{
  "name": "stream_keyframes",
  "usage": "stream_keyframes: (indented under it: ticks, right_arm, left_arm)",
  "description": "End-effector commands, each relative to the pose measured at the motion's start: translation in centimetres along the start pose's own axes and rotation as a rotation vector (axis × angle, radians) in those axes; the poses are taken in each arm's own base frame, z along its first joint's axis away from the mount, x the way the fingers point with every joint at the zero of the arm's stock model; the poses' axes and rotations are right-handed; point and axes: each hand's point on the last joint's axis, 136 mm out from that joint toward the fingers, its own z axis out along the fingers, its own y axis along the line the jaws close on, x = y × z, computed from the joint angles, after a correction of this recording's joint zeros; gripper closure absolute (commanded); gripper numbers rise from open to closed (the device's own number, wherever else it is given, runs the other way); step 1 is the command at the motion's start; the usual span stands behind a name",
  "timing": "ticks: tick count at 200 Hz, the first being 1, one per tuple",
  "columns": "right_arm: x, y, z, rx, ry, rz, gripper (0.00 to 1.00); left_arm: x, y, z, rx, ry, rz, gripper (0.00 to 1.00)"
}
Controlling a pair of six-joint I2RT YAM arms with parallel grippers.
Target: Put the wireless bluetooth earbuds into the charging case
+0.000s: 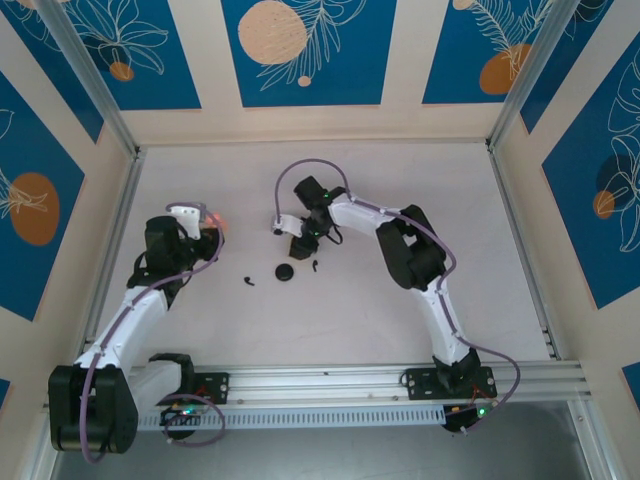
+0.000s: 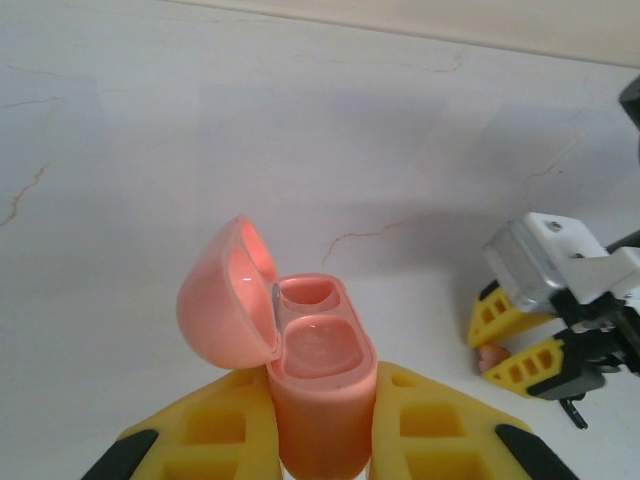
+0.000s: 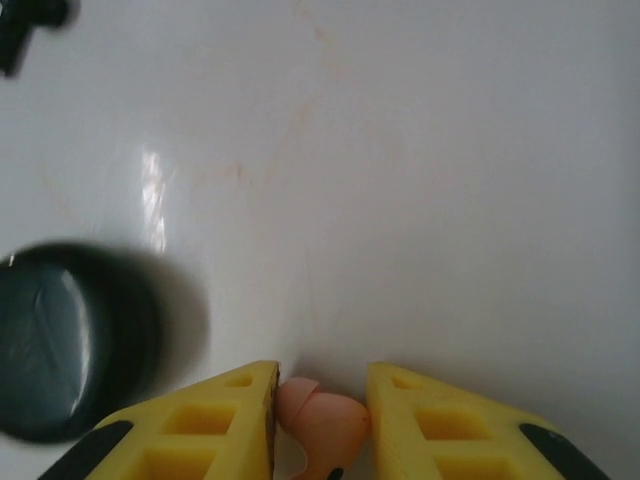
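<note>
My left gripper is shut on the salmon-pink charging case, held upright with its lid swung open to the left. Both wells are empty. Two tiny black earbuds lie on the table, one between the arms and one beside my right gripper. The right gripper is low at the table surface, its yellow fingers pressed against both sides of a small pink piece.
A flat black round disc lies just left of the right gripper. A blurred black object sits in the far corner of the right wrist view. Walls with blue panels enclose the white table.
</note>
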Motion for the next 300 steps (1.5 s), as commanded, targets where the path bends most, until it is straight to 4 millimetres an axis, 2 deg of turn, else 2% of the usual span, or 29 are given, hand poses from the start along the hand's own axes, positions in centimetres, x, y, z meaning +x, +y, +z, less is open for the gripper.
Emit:
stream_keyframes:
  ticks: [1, 40, 84, 123, 158, 184, 205, 238, 300]
  right_arm:
    - [2.1, 0.0, -1.7, 0.045, 0.016, 0.088, 0.72]
    - [2.5, 0.0, -3.7, 0.073, 0.012, 0.165, 0.73]
    - [6.4, 0.7, -4.3, 0.115, 0.132, 0.268, 0.73]
    - [8.4, 1.3, -6.5, 0.194, 0.159, 0.408, 0.73]
    - [9.8, 3.3, -7.2, 0.205, 0.178, 0.493, 0.73]
    - [8.9, 4.5, -8.2, 0.207, 0.058, 0.508, 0.73]
    - [7.9, 4.5, -9.5, 0.226, -0.078, 0.526, 0.73]
    - [7.7, 4.6, -11.5, 0.260, -0.180, 0.552, 0.73]
    - [3.8, 5.8, -17.9, 0.360, -0.532, 0.355, 0.73]
  left_arm:
    - [-1.3, -1.5, 0.4, 0.059, -0.035, 0.016, 0.91]
    - [-0.8, -3.6, 1.6, 0.113, -0.009, 0.047, 0.91]
    - [-0.8, -5.3, 2.5, 0.144, 0.007, 0.081, 0.91]
    - [-0.4, -6.5, 3.3, 0.167, 0.024, 0.102, 0.91]
    - [-0.1, -7.6, 3.9, 0.191, 0.034, 0.116, 0.91]
    - [0.5, -9.6, 4.3, 0.272, 0.026, 0.141, 0.91]
    - [1.1, -12.4, 4.4, 0.391, 0.011, 0.187, 0.91]
    - [2.4, -16.6, 4.4, 0.536, 0.007, 0.305, 0.91]
    - [3.1, -21.2, 3.4, 0.746, -0.103, 0.395, 0.90]
